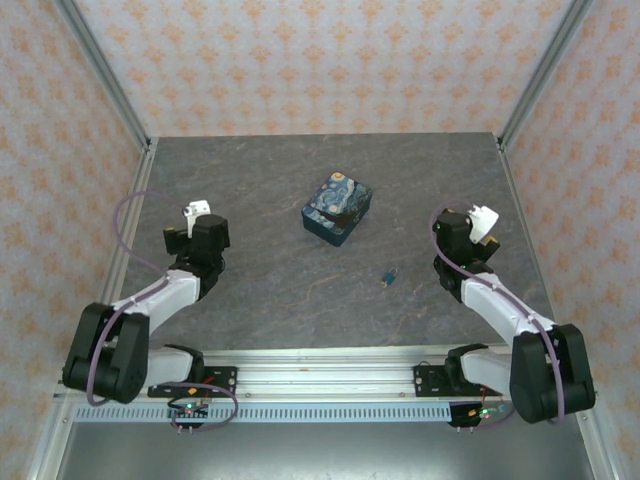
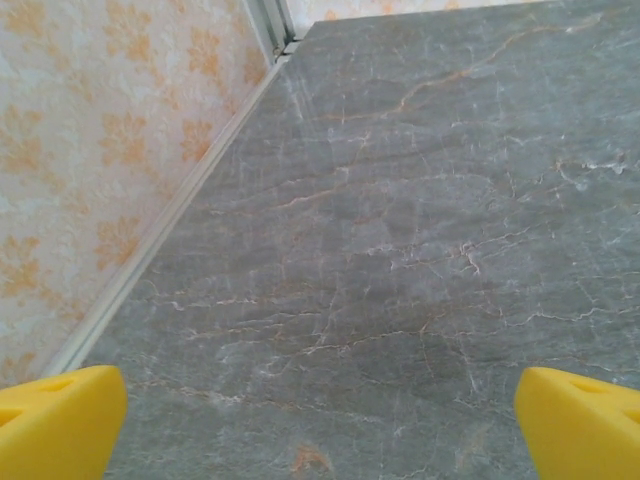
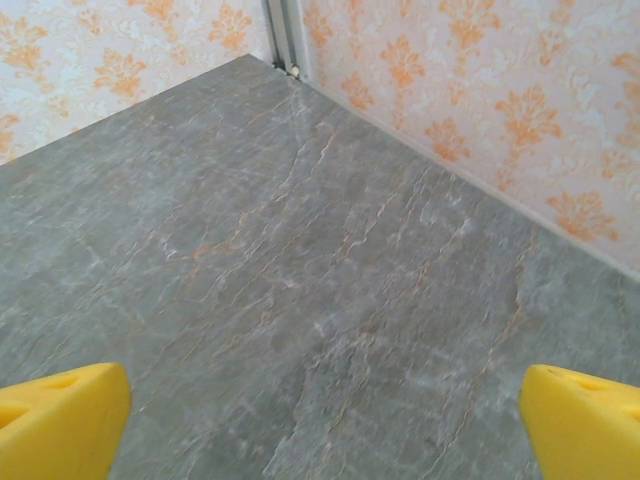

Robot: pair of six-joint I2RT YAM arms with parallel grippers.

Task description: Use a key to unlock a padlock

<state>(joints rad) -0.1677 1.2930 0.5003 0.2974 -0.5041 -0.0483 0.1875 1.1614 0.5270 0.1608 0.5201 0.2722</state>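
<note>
My left tool (image 2: 320,430) and my right tool (image 3: 320,425) are both spread wide, holding nothing. The little blue padlock (image 1: 388,277) lies on the desk (image 1: 260,290), nearer my right tool. The painted box (image 1: 338,210) sits shut farther back, its inside hidden.

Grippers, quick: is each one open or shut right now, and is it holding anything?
The left gripper, yellow fingers wide apart: open, holding nothing.
The right gripper, yellow fingers wide apart: open, holding nothing.
</note>
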